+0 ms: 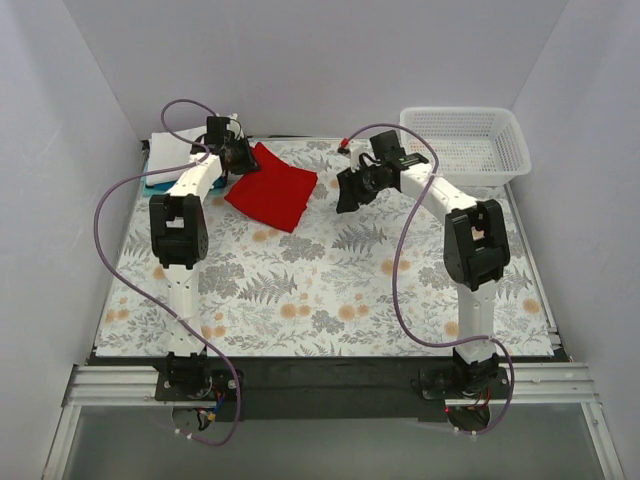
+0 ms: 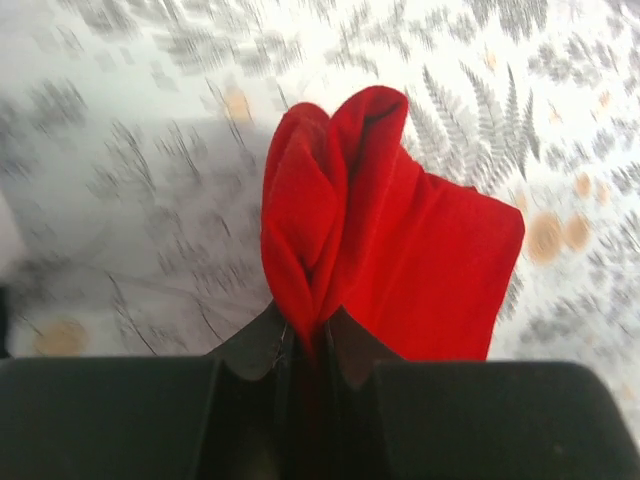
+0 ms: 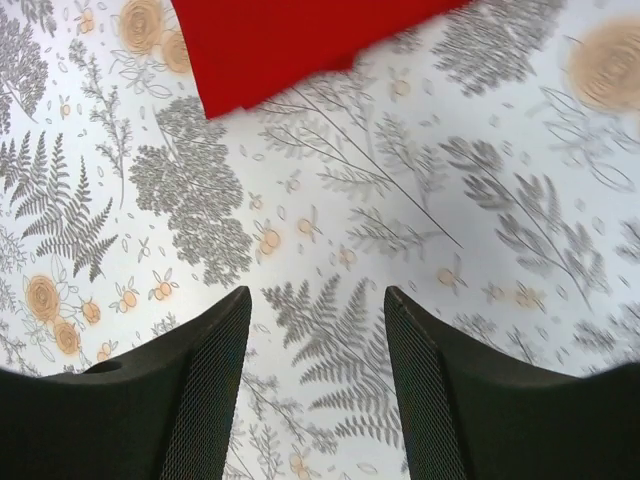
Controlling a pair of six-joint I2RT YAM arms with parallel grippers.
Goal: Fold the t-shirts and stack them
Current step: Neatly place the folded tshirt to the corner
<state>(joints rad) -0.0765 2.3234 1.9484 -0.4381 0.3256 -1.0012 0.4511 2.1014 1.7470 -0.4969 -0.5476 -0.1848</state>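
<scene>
The left gripper [image 2: 305, 335] had its fingers pinched tight on a bunched edge of the red t-shirt [image 1: 275, 192], with cloth puckering up out of the jaws. The rest of the shirt lay folded on the floral tablecloth [image 1: 330, 290]. The right gripper [image 3: 318, 300] hung just right of the shirt, fingers spread and holding nothing. A white basket [image 1: 465, 145] stood farther right of the shirt. A white folded garment [image 1: 172, 148] lay just left of the shirt.
</scene>
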